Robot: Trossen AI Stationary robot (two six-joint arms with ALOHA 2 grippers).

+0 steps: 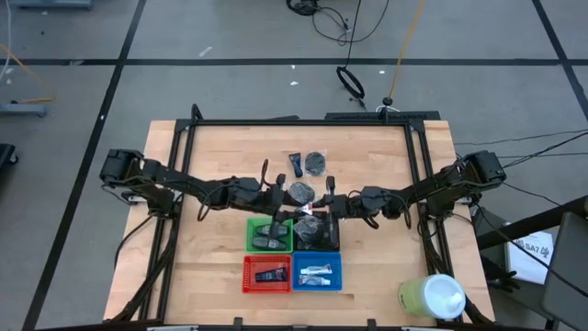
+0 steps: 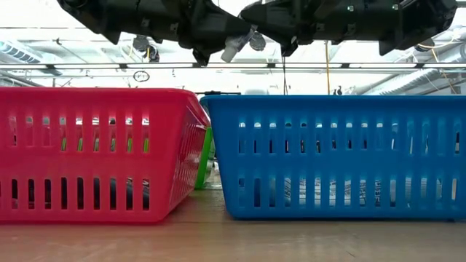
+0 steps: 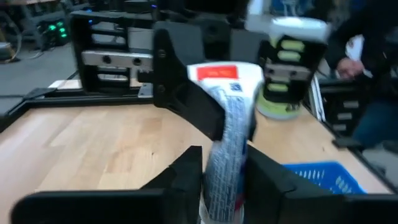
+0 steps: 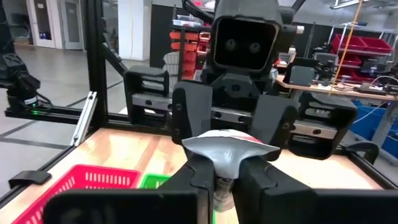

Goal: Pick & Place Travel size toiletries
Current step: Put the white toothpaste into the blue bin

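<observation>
Tube, white and blue with a red patch near its flat crimped end, hangs in the air above the far edge of the black tray, between the 2 grippers at mid-table. The right gripper has its fingers pressed together on the crimped end. The left gripper has the tube's body in its claw; whether it grips or has let go I cannot tell. In the low view the tube shows as a pale stub between the 2 dark arms.

4 trays stand in a square on the near half of the table. The green tray holds 2 dark ovals. The red tray holds a dark blue tube. The blue tray holds 2 white-and-blue tubes. What lies in the black tray is a dark round puff in clear plastic.

Beyond the grippers, on the bare wood, lie another dark blue tube and, just beside it, a round puff. A 3rd puff sits nearer the grippers.

A pale green cylinder stands at the near right corner.
</observation>
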